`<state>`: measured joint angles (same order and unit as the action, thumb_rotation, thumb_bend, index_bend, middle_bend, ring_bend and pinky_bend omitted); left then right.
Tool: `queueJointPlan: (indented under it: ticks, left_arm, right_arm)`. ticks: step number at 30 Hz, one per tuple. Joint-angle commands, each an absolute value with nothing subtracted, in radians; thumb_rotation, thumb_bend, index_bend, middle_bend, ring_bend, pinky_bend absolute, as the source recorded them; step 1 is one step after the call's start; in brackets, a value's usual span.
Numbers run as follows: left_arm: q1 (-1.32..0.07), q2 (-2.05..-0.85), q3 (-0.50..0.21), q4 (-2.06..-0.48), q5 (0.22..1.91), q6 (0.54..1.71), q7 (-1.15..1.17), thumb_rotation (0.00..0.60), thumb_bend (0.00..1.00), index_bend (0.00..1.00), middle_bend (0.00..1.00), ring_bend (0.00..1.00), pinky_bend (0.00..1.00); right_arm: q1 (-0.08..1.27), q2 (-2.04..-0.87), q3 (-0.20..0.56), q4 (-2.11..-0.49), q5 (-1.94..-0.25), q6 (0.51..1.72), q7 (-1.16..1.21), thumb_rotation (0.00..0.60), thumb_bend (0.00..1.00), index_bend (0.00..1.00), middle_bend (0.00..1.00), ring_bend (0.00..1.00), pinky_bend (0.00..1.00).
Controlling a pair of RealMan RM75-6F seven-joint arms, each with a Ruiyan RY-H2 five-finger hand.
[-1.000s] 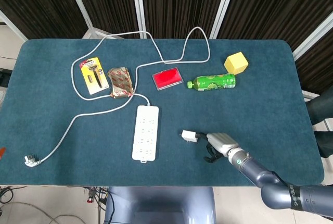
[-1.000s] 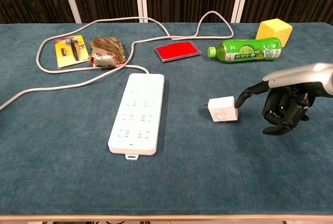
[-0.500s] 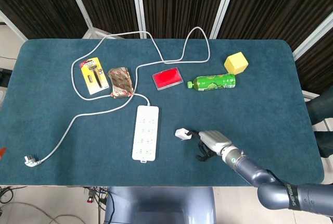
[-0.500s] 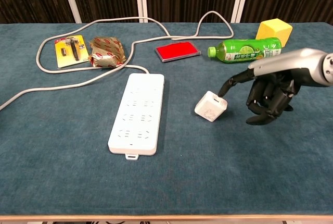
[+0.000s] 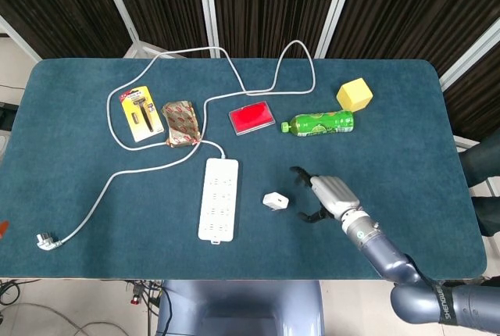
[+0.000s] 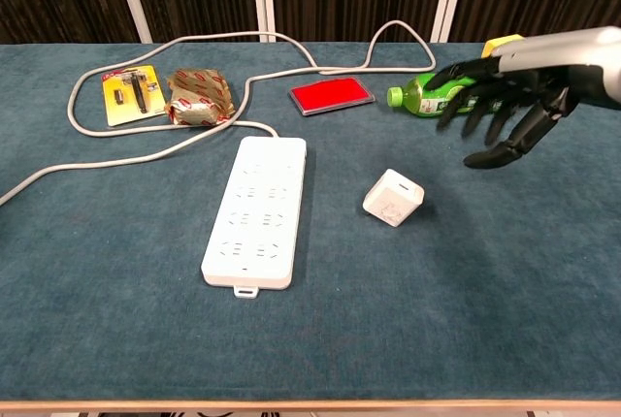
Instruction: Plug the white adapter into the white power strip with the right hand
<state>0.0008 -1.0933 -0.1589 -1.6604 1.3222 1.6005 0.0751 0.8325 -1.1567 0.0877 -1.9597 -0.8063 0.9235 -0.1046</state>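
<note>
Right hand (image 6: 505, 97) empty, fingers spread; chest view shows it above, clear of white adapter (image 6: 393, 197).

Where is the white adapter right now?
In both views the white adapter lies loose on the table, between the white power strip on its left and the raised, open right hand on its right, touching neither.

Both views are evenly and brightly lit from above, with no hard glare on the teal counter (image 5: 94, 195). Shadows are soft and short: a faint dark patch lies on the cloth under the raised right hand (image 6: 505, 97), and a thin rim of shade hugs the white power strip (image 6: 257, 208). Focus is sharp throughout; the dark curtains (image 5: 258, 0) behind the far edge show little detail.
</note>
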Motion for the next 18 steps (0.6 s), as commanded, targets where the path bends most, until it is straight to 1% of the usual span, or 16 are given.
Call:
queueJointPlan:
  ticks: [1, 5, 8, 9, 12, 18]
  left_arm:
    - [0.002, -1.093, -0.158, -1.661, 1.324, 1.603, 0.075, 0.600, 0.10, 0.20, 0.00, 0.00, 0.00]
    - [0.003, -1.092, -0.158, -1.661, 1.322, 1.602, 0.073, 0.600, 0.10, 0.20, 0.00, 0.00, 0.00]
    - [0.002, -1.091, -0.159, -1.661, 1.320, 1.599, 0.071, 0.600, 0.10, 0.20, 0.00, 0.00, 0.00]
    - [0.001, -1.090, -0.159, -1.660, 1.320, 1.598, 0.069, 0.600, 0.10, 0.20, 0.00, 0.00, 0.00]
    - [0.000, -1.090, -0.159, -1.658, 1.320, 1.595, 0.068, 0.600, 0.10, 0.20, 0.00, 0.00, 0.00]
    - [-0.001, -1.089, -0.159, -1.658, 1.320, 1.594, 0.066, 0.600, 0.10, 0.20, 0.00, 0.00, 0.00]
  right_arm:
    - [0.782, -1.259, 0.080, -1.991, -0.786, 1.086, -0.203, 0.600, 0.31, 0.04, 0.12, 0.10, 0.12]
    - [0.766, -1.351, 0.081, -1.984, -0.746, 1.178, -0.278, 0.600, 0.24, 0.04, 0.12, 0.09, 0.09]
    - [0.759, -1.407, 0.089, -1.968, -0.723, 1.218, -0.303, 0.600, 0.24, 0.04, 0.12, 0.10, 0.09]
    - [0.755, -1.449, 0.096, -1.948, -0.715, 1.249, -0.326, 0.600, 0.24, 0.04, 0.12, 0.10, 0.09]
    - [0.766, -1.546, 0.112, -1.886, -0.687, 1.278, -0.387, 0.600, 0.24, 0.07, 0.12, 0.12, 0.09]
    - [0.780, -1.616, 0.153, -1.825, -0.641, 1.288, -0.447, 0.600, 0.24, 0.15, 0.21, 0.18, 0.09]
